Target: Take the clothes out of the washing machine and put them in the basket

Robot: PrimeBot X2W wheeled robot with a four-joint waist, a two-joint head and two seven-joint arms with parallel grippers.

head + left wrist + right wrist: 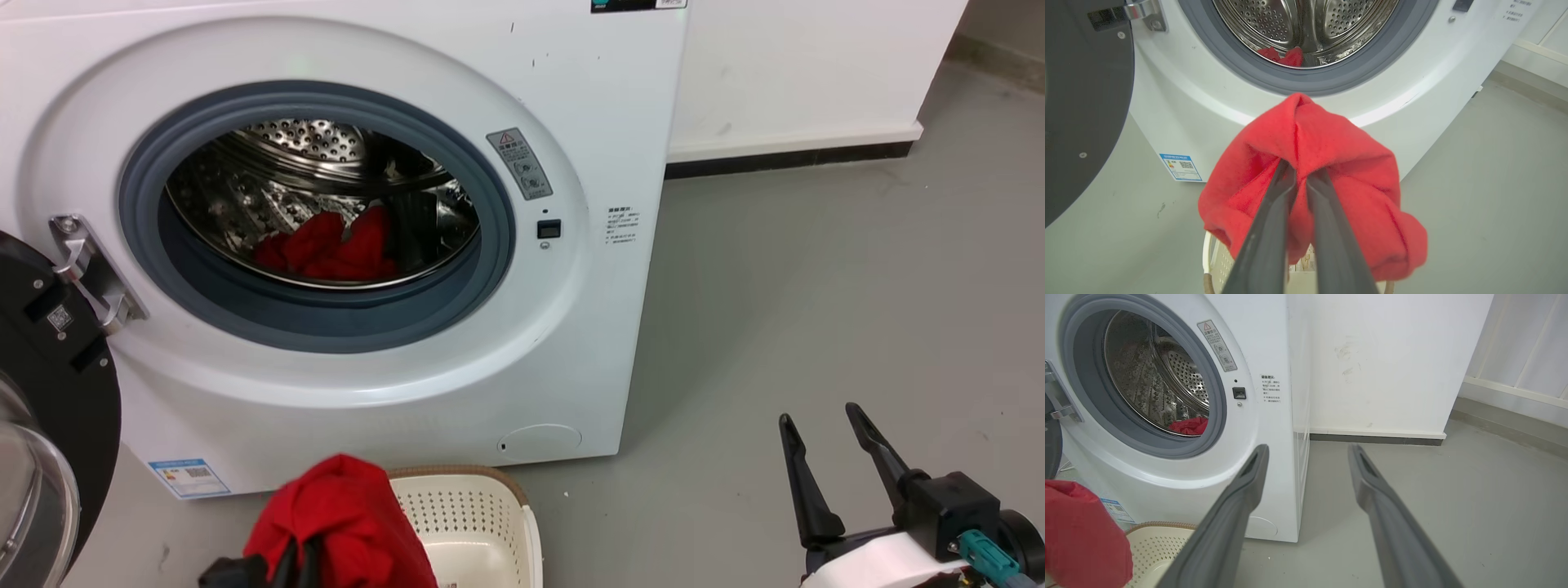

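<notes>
The white washing machine point(424, 65) stands with its door swung open, and red clothes point(331, 245) lie at the bottom of its steel drum point(1306, 24). My left gripper point(1300, 169) is shut on a red garment point(1310, 179), which drapes over its fingers. In the head view that garment point(343, 523) hangs over the left part of the cream basket point(482, 523) on the floor before the machine. Off to the right, above bare floor, my right gripper point(820, 420) is open with nothing between its fingers point(1249, 477).
The open black-framed glass door point(49, 425) juts out at the left, close to my left arm. A white wall point(800, 73) with a dark skirting runs behind the machine's right side. Grey floor point(816, 310) spreads right of the machine.
</notes>
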